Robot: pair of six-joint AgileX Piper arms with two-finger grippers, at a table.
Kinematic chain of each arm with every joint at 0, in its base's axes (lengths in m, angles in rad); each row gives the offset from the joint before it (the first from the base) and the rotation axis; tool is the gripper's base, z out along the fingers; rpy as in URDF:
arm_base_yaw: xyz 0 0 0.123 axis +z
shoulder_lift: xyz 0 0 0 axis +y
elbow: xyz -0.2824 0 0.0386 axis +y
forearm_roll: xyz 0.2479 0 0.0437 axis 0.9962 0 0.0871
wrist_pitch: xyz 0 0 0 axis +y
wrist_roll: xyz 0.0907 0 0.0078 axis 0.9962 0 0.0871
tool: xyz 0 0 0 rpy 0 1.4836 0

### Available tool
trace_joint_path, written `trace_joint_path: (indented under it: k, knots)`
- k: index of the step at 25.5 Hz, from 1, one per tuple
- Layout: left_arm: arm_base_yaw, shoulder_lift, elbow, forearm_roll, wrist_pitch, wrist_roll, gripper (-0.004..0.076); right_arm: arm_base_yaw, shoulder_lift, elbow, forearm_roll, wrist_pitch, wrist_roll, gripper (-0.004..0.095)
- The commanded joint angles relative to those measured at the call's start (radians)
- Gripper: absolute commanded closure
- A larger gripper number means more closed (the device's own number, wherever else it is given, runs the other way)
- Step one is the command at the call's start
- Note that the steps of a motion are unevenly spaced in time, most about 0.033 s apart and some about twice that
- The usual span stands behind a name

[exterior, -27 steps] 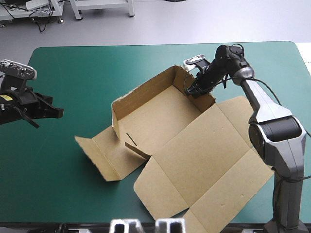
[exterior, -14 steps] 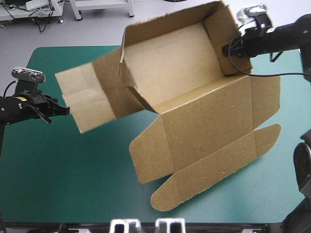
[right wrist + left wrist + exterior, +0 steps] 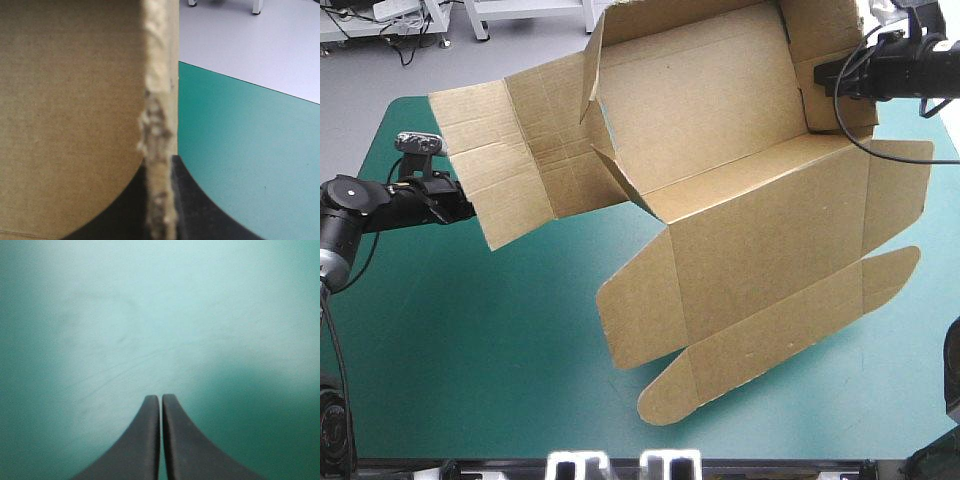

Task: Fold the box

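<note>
Your right tool (image 3: 161, 167) is clamped on the box (image 3: 720, 110). Its black fingers pinch the raw edge of the tray's end wall (image 3: 825, 35), one on each face of the board. That single grip holds the whole box up off the counter (image 3: 470, 350), tipped so the tray's inside faces the high camera.

Your left tool (image 3: 161, 399) is clenched on nothing, its fingers pressed together in a point. It sits low at the box's opposite end, just beside the spread side flap (image 3: 490, 150). Its own camera shows only teal-green cover ahead, so I can't tell whether it touches the board.

Done, by my reading: the long wall (image 3: 680, 25) and the gripped end wall stand up from the tray floor.

Left to do: the box's other end is open. Its side flap lies flat outward, and a small tab (image 3: 620, 185) pokes loose at the corner rather than tucked. The lid panel (image 3: 760, 260) hangs flat below the tray, its rounded front flap (image 3: 760, 365) lowest and near the counter.

I'd call this roughly halfway. The loose end wants raising and tucking next, which is likely work for your idle tool.
</note>
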Motion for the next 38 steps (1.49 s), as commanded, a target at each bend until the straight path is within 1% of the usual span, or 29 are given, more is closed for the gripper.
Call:
trace_joint_path:
  k: [1, 2, 5, 6, 9, 13, 16, 18, 21, 27, 28, 30, 31, 33, 36, 38]
  knots:
    - [0.001, 0.015, -0.025, -0.381, 0.133, 0.157, 0.0701, -0.003, -0.041, -0.028, 0.083, 0.013, -0.003, 0.0932]
    - [0.001, 0.030, -0.027, -0.441, 0.187, 0.185, 0.0689, 0.001, -0.039, -0.028, 0.070, 0.013, -0.003, 0.0932]
    - [0.001, 0.084, -0.027, -0.637, 0.431, 0.267, 0.0608, 0.023, -0.030, -0.028, 0.044, 0.011, -0.003, 0.0932]
    - [0.000, 0.097, -0.027, -0.683, 0.454, 0.281, 0.0575, 0.031, -0.023, -0.028, 0.037, 0.011, -0.003, 0.0932]
    - [-0.010, 0.098, -0.027, -0.720, 0.454, 0.271, 0.0485, 0.053, -0.002, -0.028, 0.029, 0.011, -0.003, 0.0932]
    - [-0.027, 0.084, -0.027, -0.725, 0.454, 0.267, 0.0402, 0.081, 0.032, -0.028, 0.018, -0.005, -0.003, 0.0932]
    - [-0.058, 0.062, -0.027, -0.727, 0.454, 0.265, 0.0398, 0.101, 0.059, -0.028, -0.011, -0.024, 0.002, 0.0932]
    - [-0.080, 0.043, -0.027, -0.727, 0.454, 0.260, 0.0397, 0.118, 0.074, -0.028, -0.051, -0.034, 0.015, 0.0932]
    - [-0.108, 0.014, -0.027, -0.727, 0.454, 0.256, 0.0393, 0.145, 0.088, -0.028, -0.111, -0.068, 0.045, 0.0932]
    - [-0.129, -0.015, -0.027, -0.731, 0.454, 0.238, 0.0392, 0.220, 0.100, -0.028, -0.183, -0.153, 0.085, 0.0932]
    - [-0.129, -0.017, -0.027, -0.731, 0.454, 0.234, 0.0386, 0.243, 0.100, -0.028, -0.209, -0.183, 0.100, 0.0932]
    - [-0.129, -0.018, -0.027, -0.752, 0.454, 0.219, 0.0334, 0.279, 0.104, -0.028, -0.249, -0.208, 0.127, 0.0932]
    - [-0.129, -0.018, -0.027, -0.771, 0.454, 0.212, 0.0296, 0.304, 0.104, -0.028, -0.287, -0.227, 0.148, 0.0932]
    - [-0.129, -0.018, -0.027, -0.776, 0.454, 0.212, 0.0279, 0.338, 0.104, -0.028, -0.357, -0.260, 0.186, 0.0932]
    - [-0.129, -0.018, -0.027, -0.807, 0.454, 0.212, 0.0279, 0.369, 0.106, -0.028, -0.430, -0.285, 0.241, 0.0932]
    - [-0.129, -0.018, -0.052, -0.773, 0.427, 0.206, 0.0279, 0.394, 0.106, -0.028, -0.480, -0.301, 0.289, 0.0932]
